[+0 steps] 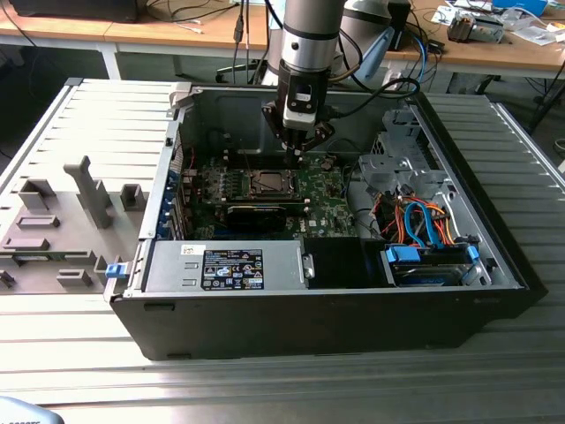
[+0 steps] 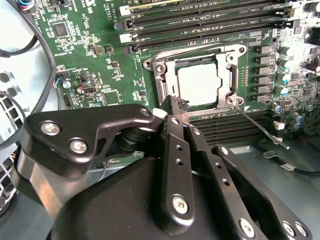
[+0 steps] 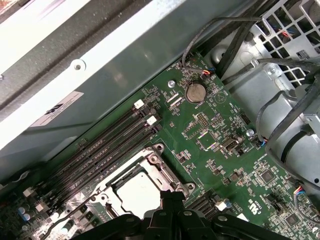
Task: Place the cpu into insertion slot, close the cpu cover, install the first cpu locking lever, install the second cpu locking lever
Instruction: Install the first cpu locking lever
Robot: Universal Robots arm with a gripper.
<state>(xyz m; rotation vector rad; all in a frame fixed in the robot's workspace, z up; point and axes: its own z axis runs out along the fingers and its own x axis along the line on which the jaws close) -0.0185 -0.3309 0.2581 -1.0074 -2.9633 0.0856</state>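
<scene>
One robot arm reaches down from twelve o'clock into an open computer case that lies on its side on a ribbed grey table. The arm's black gripper hangs low over a green circuit board on the floor of the case.

In the second wrist view the two fingers are pressed together into one narrow wedge, with no gap between the tips. It cannot be told whether anything thin is pinched there. The tips sit right at the metal rim of the socket. They may be touching it or just above it.

The chip lies flat inside the socket. Its pale silver top shows through the square opening of the cover plate, which lies down over it. In both wrist views the chip is just beyond the fingertips, very near. In the exterior view the socket is close to the gripper, at about eight o'clock from it.

A thin wire lever juts from one corner of the socket and slants out over the board, standing clear of the cover plate.

Long black memory slots run along two sides of the socket. The first wrist view shows a round coin battery farther off on the board.

In the exterior view, orange and blue cables lie at three o'clock from the board. Grey plastic holders stand on the table at nine o'clock, outside the case.
</scene>
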